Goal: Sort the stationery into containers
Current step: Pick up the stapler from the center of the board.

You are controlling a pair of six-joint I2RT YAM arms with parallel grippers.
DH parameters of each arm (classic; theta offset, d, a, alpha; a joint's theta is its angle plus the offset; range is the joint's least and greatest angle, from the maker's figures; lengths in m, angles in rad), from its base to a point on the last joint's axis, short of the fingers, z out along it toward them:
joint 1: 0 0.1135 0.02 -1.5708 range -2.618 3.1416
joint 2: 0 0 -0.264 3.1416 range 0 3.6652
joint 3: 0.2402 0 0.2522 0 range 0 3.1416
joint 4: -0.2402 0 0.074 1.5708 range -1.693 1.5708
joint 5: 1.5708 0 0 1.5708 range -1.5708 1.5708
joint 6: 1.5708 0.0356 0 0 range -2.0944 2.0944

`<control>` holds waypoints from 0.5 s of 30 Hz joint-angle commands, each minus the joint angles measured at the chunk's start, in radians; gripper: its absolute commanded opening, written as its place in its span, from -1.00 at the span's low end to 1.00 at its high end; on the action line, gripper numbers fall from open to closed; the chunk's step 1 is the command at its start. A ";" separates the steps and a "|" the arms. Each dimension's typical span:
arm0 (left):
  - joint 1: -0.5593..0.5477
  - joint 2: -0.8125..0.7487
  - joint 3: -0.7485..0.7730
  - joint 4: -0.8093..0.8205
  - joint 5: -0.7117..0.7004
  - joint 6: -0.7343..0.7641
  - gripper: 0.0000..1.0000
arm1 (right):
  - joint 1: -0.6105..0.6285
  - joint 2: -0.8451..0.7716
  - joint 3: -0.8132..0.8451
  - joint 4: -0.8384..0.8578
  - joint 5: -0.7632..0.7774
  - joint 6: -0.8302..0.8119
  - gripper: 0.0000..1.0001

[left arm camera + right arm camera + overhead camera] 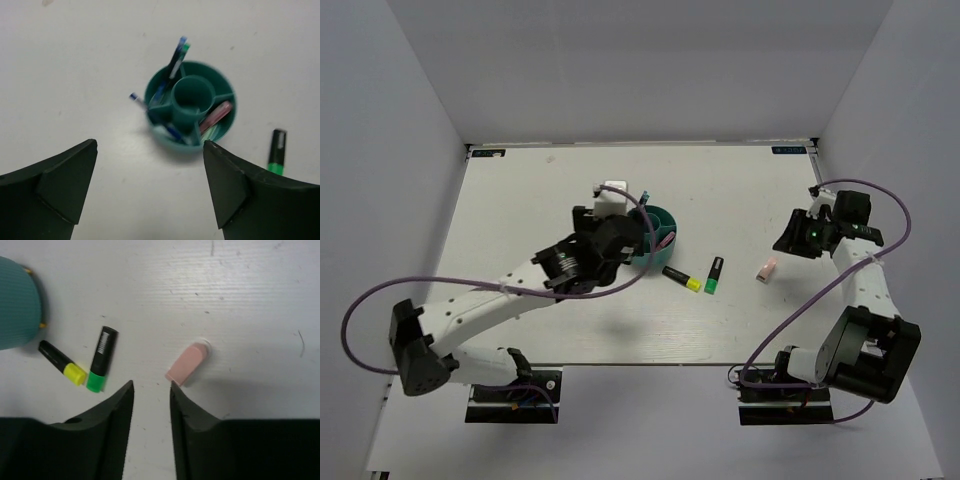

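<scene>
The left gripper (pixel 149 143) hung over the teal organizer (pixel 215 80) near the middle of the tabletop (pixel 520 200). Its fingers were spread wide with nothing between them, likely because it was above the container with no load. Blue pens (pixel 175 60) stood leaning out of one ring compartment, tips up and angled toward the far side. A pink pen (pixel 215 116) lay slanted in another compartment, and the central cup (pixel 192 95) looked bare.

Three pieces lay unsorted on the tabletop to the right of the organizer. The black marker with the yellow cap (pixel 680 277) lay just beside the organizer, its long axis running mostly left to right with the cap to the right and slightly nearer. The black marker with the green cap (pixel 714 275) ran near to far, cap at the near end. The two caps almost met in a V.

Farther right, the short pink marker (pixel 187 362) lay on a diagonal, its paler end pointing far and slightly right. The right gripper (pixel 151 385) hovered beside it. Its fingers were parted only narrowly and gripped nothing, and the pink marker's near end sat just off one fingertip. This suggested the pink marker was the next pick. The fingers would probably need to open wider and straddle its short axis.
</scene>
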 commanded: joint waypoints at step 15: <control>0.500 -0.577 -0.515 -0.344 0.503 -0.083 1.00 | 0.134 0.206 0.081 -0.136 0.329 0.073 0.12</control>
